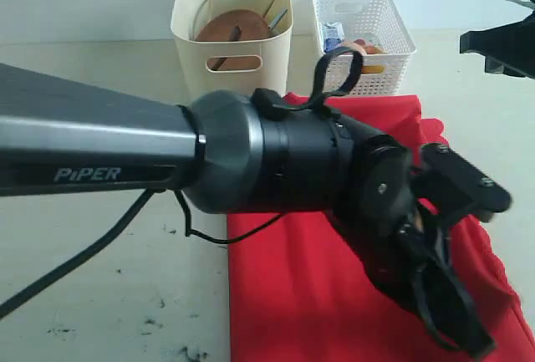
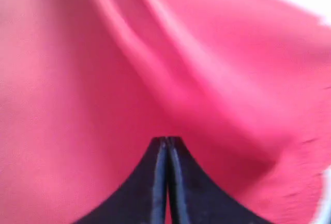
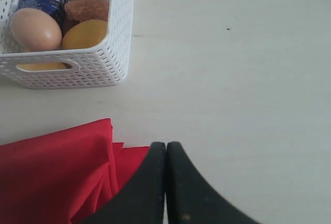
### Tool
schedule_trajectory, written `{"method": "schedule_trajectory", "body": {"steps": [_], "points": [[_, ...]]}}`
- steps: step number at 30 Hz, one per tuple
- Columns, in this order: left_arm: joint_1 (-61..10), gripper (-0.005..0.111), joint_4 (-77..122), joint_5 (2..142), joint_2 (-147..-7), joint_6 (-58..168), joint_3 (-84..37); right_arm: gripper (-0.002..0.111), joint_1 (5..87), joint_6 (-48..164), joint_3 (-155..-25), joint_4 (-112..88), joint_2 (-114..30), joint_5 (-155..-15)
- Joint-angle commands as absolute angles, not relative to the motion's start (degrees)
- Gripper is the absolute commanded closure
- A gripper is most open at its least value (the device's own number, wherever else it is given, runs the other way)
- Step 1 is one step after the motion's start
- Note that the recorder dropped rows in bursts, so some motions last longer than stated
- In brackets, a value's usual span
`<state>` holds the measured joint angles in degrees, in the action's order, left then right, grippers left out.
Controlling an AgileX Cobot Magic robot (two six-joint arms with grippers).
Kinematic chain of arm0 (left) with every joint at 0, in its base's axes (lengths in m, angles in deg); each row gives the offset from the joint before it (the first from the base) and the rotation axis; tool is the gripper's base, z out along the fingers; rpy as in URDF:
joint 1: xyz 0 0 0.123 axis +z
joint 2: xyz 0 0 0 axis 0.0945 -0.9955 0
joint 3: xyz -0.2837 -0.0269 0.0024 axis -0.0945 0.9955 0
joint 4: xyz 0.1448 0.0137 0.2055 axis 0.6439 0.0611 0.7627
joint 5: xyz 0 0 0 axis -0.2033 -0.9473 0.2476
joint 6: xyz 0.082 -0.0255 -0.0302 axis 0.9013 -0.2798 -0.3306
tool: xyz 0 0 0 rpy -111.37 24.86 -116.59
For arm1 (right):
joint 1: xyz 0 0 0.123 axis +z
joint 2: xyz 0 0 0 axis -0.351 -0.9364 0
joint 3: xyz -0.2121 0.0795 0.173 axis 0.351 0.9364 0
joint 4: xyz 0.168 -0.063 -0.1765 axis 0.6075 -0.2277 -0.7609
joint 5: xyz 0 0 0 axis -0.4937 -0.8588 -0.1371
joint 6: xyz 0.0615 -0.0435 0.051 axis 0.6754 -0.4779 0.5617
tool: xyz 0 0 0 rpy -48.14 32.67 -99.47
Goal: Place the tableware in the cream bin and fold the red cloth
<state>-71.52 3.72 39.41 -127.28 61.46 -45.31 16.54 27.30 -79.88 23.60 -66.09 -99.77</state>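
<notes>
The red cloth (image 1: 309, 295) lies on the table in front of the bins and fills the left wrist view (image 2: 77, 79), its folds running toward the fingertips. My left gripper (image 1: 476, 347) (image 2: 166, 140) is low over the cloth's right part, shut and empty. The cream bin (image 1: 188, 36) stands at the back with the round brown plate (image 1: 234, 28) leaning inside and chopsticks (image 1: 273, 2) sticking up. Shut and empty, my right gripper (image 3: 165, 145) hovers over bare table beside a folded corner of the cloth (image 3: 57, 172).
A white lattice basket (image 1: 393, 44) (image 3: 77, 63) right of the cream bin holds an egg (image 3: 35, 29), an orange (image 3: 85, 33) and other food. The left arm's grey tube (image 1: 100, 145) crosses the exterior view. Part of the right arm (image 1: 501, 44) shows at top right.
</notes>
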Motion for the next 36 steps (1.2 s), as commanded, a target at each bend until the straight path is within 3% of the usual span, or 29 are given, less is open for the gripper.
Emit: {"method": "schedule_trajectory", "body": {"steps": [1,5,9,18,22,31,36], "points": [[-75.9,0.104,-2.8,37.0,-126.3,69.3,-50.9,0.108,16.4,27.5,-80.3,21.6,-65.7,-96.5],[-80.1,0.104,-0.4,33.9,-123.8,73.2,-55.4,0.108,15.0,27.6,-80.3,22.6,-65.7,-96.0],[-79.8,0.104,7.8,27.4,-120.1,65.1,-55.5,0.108,15.7,27.4,-80.3,24.7,-66.0,-99.2],[-69.2,0.104,30.0,25.2,-103.7,43.3,-42.7,0.108,28.7,16.4,-80.3,28.2,-73.2,-105.0],[-63.2,0.104,35.5,25.3,-95.5,36.8,-35.9,0.108,30.6,17.7,-80.3,21.8,-77.5,-107.4],[-52.9,0.104,38.8,24.9,-77.4,33.2,-25.6,0.108,23.2,59.9,-80.3,-19.7,-82.8,-112.5],[-49.9,0.104,39.7,23.3,-70.3,32.9,-21.2,0.108,15.6,73.2,-80.3,-31.1,-80.7,-115.7]]}}
